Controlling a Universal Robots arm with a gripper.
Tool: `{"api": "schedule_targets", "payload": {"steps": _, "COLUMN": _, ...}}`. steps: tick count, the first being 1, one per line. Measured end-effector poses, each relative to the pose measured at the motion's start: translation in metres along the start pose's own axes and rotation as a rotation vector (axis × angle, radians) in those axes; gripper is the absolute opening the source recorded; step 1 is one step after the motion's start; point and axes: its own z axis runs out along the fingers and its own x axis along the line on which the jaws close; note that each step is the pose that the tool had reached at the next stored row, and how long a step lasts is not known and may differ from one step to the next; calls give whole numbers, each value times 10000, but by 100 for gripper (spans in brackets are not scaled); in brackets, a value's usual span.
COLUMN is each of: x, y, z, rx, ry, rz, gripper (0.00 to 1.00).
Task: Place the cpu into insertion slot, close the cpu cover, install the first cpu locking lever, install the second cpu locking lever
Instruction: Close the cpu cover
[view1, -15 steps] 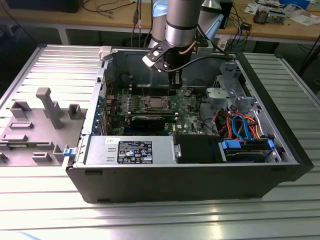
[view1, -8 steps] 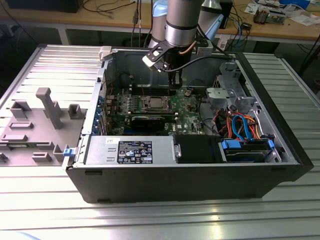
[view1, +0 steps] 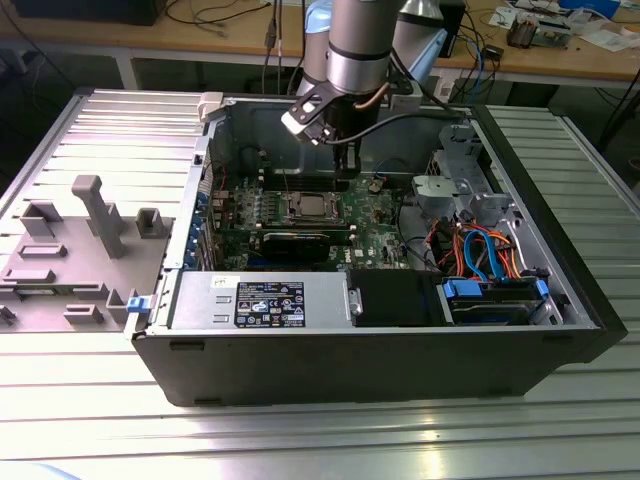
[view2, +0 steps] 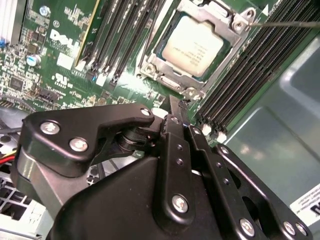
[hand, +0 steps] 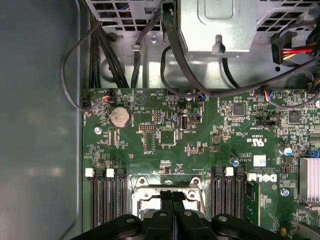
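On a ribbed metal bench stood the open computer case. At the exterior view's centre the cpu lay seated under the apparently lowered cpu cover. The gripper, fingers together and empty, hovered near it. Lever locking seemed in hand, calling for a fine press on the thin wire lever

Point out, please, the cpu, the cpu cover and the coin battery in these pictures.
cpu (view2: 192, 45): second wrist view, middle of its dull silver top.
cpu cover (view2: 170, 79): second wrist view, one side bar of the silver frame.
coin battery (hand: 120, 116): first wrist view, centre of its round face.
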Motion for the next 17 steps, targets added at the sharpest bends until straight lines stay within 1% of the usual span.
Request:
{"api": "schedule_targets", "payload": {"steps": 4, "x": -2, "y": -69, "z": 37, "rx": 3, "ry": -1, "rz": 0, "gripper": 11}}
{"api": "schedule_targets", "payload": {"steps": 5, "x": -2, "y": -101, "z": 50, "rx": 3, "ry": 0, "rz": 0, "gripper": 11}}
{"api": "schedule_targets", "payload": {"steps": 8, "x": -3, "y": -151, "z": 65, "rx": 7, "ry": -2, "rz": 1, "gripper": 11}}
{"api": "schedule_targets", "payload": {"steps": 12, "x": -2, "y": -192, "z": 78, "rx": 7, "ry": -1, "rz": 1, "gripper": 11}}
{"api": "schedule_targets", "payload": {"steps": 17, "x": -2, "y": -195, "z": 82, "rx": 7, "ry": 0, "rz": 0, "gripper": 11}}
